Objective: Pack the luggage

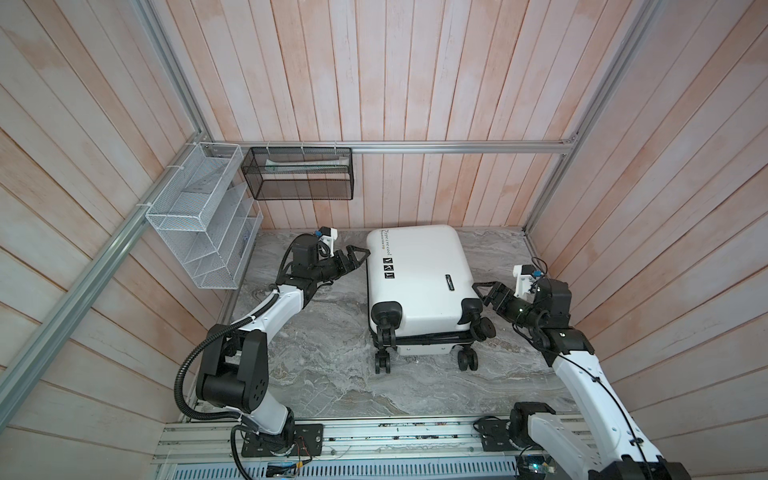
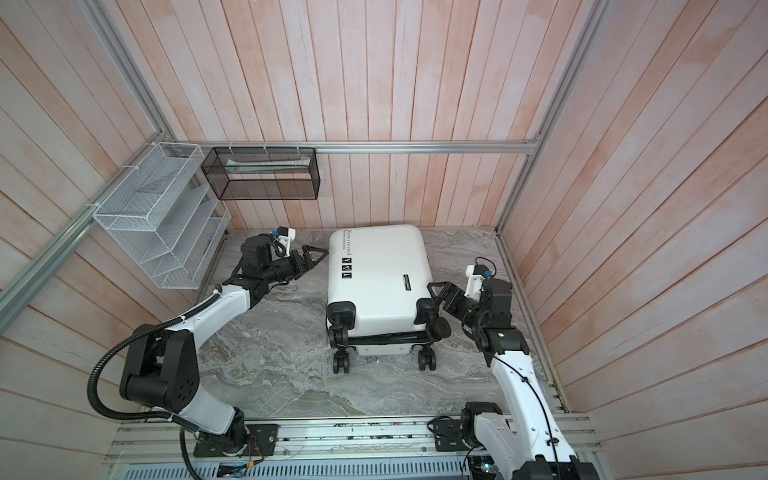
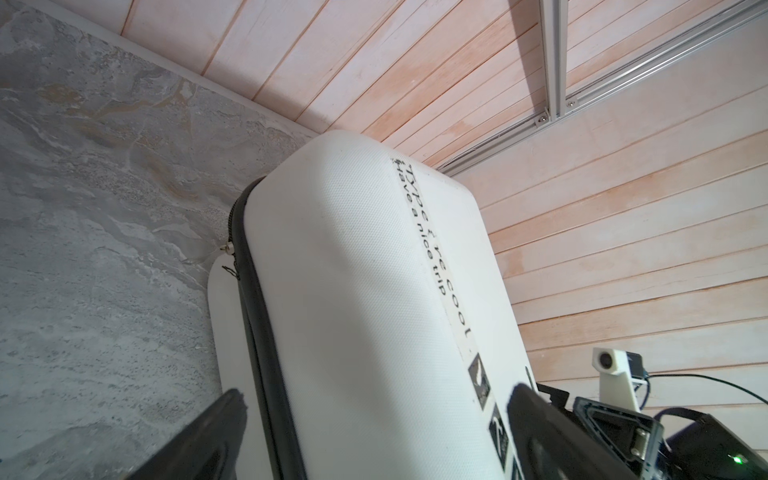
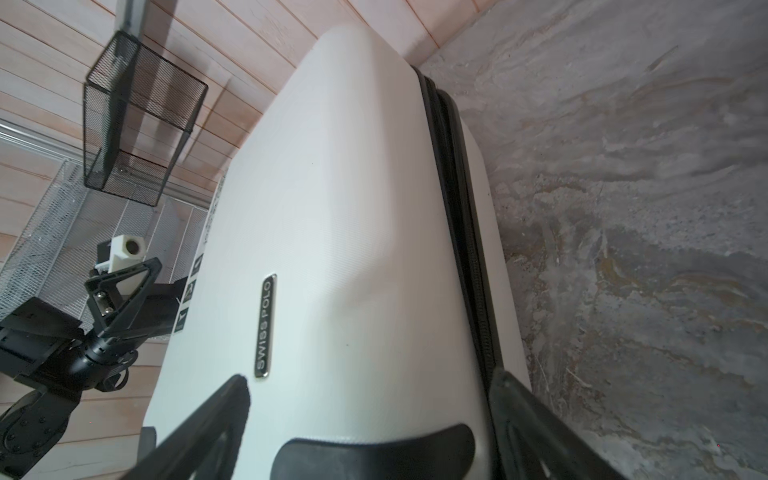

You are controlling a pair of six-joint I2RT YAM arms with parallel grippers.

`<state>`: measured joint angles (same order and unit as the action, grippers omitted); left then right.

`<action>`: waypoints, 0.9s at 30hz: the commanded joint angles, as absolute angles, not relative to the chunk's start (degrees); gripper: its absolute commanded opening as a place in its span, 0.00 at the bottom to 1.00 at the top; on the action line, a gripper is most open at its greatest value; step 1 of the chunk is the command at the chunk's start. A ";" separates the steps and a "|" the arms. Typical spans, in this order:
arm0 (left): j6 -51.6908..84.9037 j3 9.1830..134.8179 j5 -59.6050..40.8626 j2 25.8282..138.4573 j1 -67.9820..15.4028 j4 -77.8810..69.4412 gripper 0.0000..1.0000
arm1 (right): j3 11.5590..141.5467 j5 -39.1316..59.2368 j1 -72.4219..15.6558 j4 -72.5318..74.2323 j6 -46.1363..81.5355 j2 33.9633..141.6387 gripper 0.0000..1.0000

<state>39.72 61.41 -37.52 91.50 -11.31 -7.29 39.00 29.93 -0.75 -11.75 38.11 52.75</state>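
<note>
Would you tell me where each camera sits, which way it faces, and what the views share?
Both top views: high above the robot's base, looking down at the luggage on the grey surface; both arms show, left gripper and right gripper flanking it.
Left wrist: behind the left gripper, facing the luggage's lettered side; its open fingers and the right arm's camera show.
Right wrist: behind the right gripper, facing the luggage's badge side; its open fingers and the left gripper show.
Shared: both wrist views show the black zip seam.

Pale pink plank walls (image 1: 415,83); grey marbled floor (image 1: 324,374); aluminium rail (image 1: 457,146); white wire rack (image 1: 195,216), black mesh basket (image 1: 299,183) wall-hung.
</note>
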 commanded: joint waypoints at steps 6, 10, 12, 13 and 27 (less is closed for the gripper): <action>39.38 62.40 -39.19 92.27 -11.72 -9.12 1.00 | 36.00 31.36 -1.32 -16.81 36.54 47.89 0.90; 39.78 62.55 -39.58 93.00 -12.06 -9.80 1.00 | 31.46 32.49 -1.37 -16.48 39.18 43.51 0.90; 39.73 62.95 -39.89 93.66 -12.30 -9.85 1.00 | 29.48 34.81 -1.32 -14.39 41.21 42.04 0.90; 39.65 63.34 -39.92 93.94 -12.53 -9.69 1.00 | 28.81 36.20 -1.35 -13.14 42.32 41.47 0.90; 39.55 64.73 -40.94 96.99 -14.74 -10.04 1.00 | 32.89 43.94 -4.53 -5.44 49.18 39.75 0.65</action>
